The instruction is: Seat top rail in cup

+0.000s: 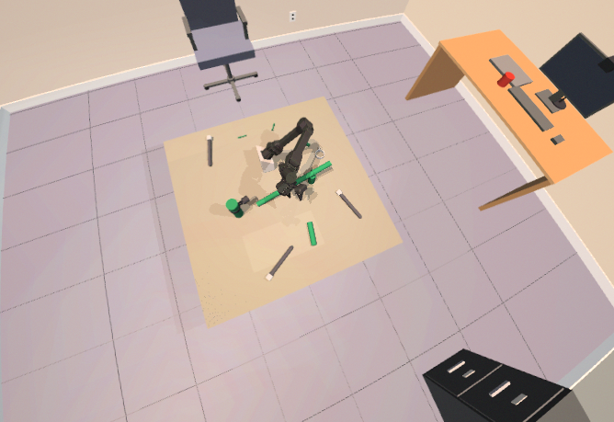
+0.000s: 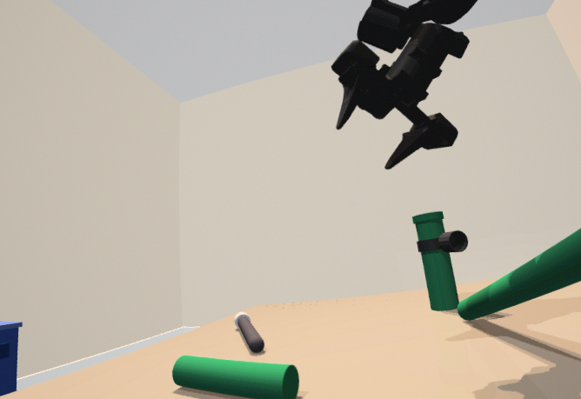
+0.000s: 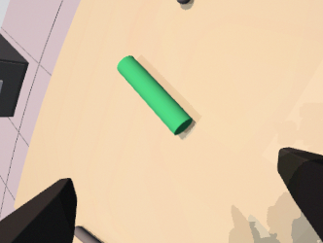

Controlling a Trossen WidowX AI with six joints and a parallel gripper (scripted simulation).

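Exterior view: the long green cylindrical rail [image 2: 530, 277] is cut off by the right edge. Top view: the black jointed arm [image 1: 299, 149] hides the rail's middle [image 1: 270, 198]. Wrist view: both black pincer fingers are cropped.

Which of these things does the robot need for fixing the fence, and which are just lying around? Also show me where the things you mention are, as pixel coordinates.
Needed:
- long green rail [image 1: 267, 199] [image 2: 530, 274]
- big green post [image 1: 237, 212] [image 2: 439, 279]
- dark cup [image 1: 253, 199] [image 2: 451, 241]
- robot's hand [image 1: 292, 195] [image 2: 361, 148] [image 3: 180, 175]

Just lying around:
- short green tube [image 1: 312, 233] [image 2: 232, 376] [image 3: 153, 93]
- three dark sticks with white ends [image 1: 210, 153] [image 2: 250, 333]
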